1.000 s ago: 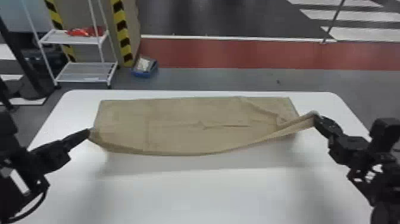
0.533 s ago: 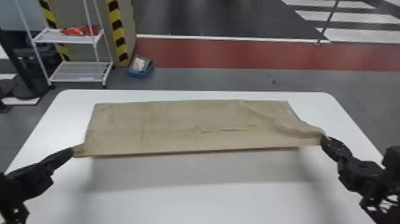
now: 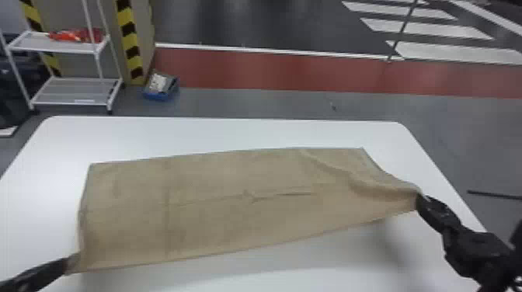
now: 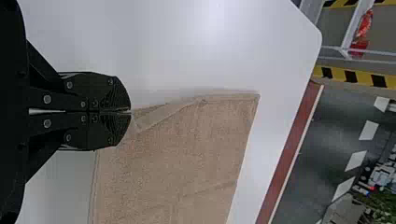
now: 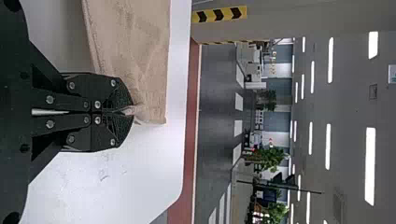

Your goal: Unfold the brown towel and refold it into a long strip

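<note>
Gripping tight at both ends, the left gripper (image 3: 73, 262) and right gripper (image 3: 420, 199) pinch the brown towel (image 3: 217, 205), spread between and beyond their tips, likely to pull it straight for folding!

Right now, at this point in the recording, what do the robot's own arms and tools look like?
The left arm and right arm are black, the right one with chunky, angular housings. The left tool and right tool match: flat black fingers with rounded ends, silvery screw heads and a finely textured patch near each tip.
</note>
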You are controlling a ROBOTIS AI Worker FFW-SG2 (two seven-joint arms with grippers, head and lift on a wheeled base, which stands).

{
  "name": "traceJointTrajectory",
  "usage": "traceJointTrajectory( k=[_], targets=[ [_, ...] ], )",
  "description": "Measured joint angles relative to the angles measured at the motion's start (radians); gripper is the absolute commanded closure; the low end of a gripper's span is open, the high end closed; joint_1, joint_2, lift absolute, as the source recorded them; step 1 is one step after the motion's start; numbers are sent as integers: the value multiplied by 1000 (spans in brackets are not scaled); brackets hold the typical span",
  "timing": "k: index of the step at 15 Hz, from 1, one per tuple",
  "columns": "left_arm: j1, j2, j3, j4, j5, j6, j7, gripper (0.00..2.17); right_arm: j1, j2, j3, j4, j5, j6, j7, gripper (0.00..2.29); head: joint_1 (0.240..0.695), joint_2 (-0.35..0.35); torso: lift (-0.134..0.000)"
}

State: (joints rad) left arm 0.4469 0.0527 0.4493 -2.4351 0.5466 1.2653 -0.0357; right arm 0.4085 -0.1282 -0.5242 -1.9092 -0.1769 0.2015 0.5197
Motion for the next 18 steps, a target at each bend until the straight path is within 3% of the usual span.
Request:
traceJointTrajectory(
  k=[5, 7, 13, 16, 18],
  targets=[
    [44, -26, 27, -85, -2, 35, 5, 1696, 82, 31, -107, -82, -19, 191, 60, 1318, 695, -240, -123],
    [35, -27, 23, -45, -4, -11, -13, 1696, 93, 32, -108, -64, -11, 187, 59, 1207, 695, -245, -123],
    [16, -27, 16, 29, -7, -100, -46, 1696, 80, 23, -75, -60, 55, 184, 60, 1200, 695, -220, -123],
    [28, -27, 18, -17, -12, -98, -10, 1696, 56, 22, -77, -92, 72, 203, 60, 1197, 695, -206, -123],
    [23, -26, 17, -53, -25, -97, 12, 1696, 12, 19, -86, -126, 92, 297, 61, 1197, 695, -203, -123]
  ],
)
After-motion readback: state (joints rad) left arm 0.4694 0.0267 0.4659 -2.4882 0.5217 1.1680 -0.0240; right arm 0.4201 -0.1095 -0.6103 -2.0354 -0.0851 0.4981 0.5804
